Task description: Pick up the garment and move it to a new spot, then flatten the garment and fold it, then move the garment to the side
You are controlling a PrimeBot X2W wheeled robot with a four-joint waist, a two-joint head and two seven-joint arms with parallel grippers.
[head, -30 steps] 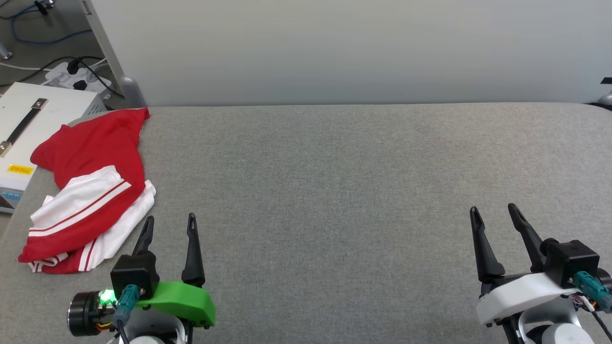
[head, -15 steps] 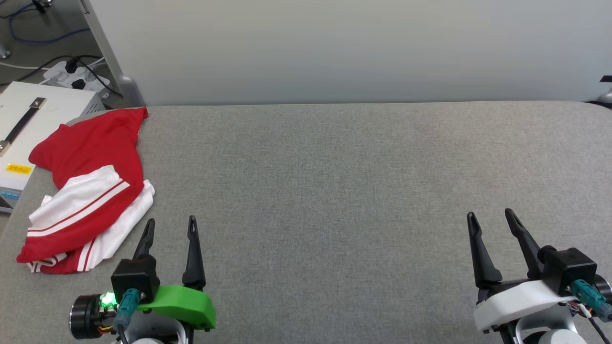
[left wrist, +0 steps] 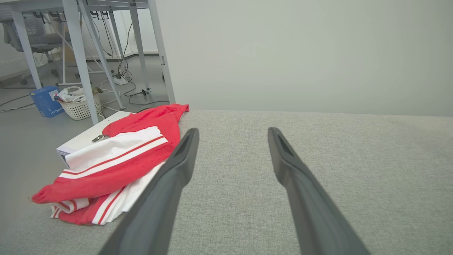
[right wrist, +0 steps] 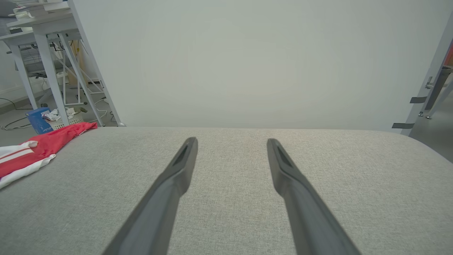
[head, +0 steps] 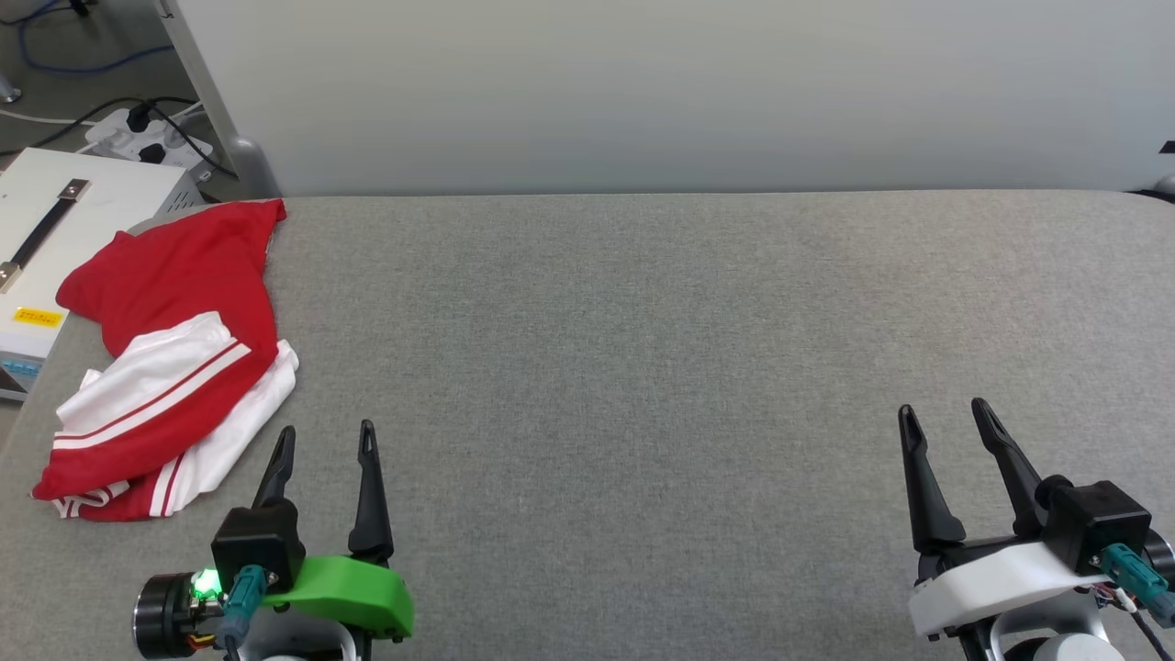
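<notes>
Garment (head: 174,340) lying crumpled at the left end of a grey, cloth-covered worktop (head: 643,367). It is a red T-shirt bunched into a loose heap, with the red body toward the back. White sleeve cloth with red-and-white striped trim lies toward the near side. One red corner reaches the worktop's back-left corner, and the left side of the heap spills past the worktop's left edge. There it lies in front of a white case (head: 83,202) with a dark strap handle and a yellow label.

Left hand (head: 328,430), on a green mount at the lower left of the head view, is released: its two dark fingers are spread, with nothing between them. They point away from the robot. The outer fingertip lies just beside the garment's near white edge, with a strip of grey cloth showing between the two.

Right hand (head: 943,408), on a white mount at the lower right, is likewise released and empty — well apart from the garment, over bare grey cloth.

Behind the worktop stands a pale panel (head: 643,92). A power strip (head: 151,138) with black plugs lies on the floor at the upper left. In the left wrist view a white basket (left wrist: 79,106) and a blue box (left wrist: 46,102) sit on the floor among table legs.
</notes>
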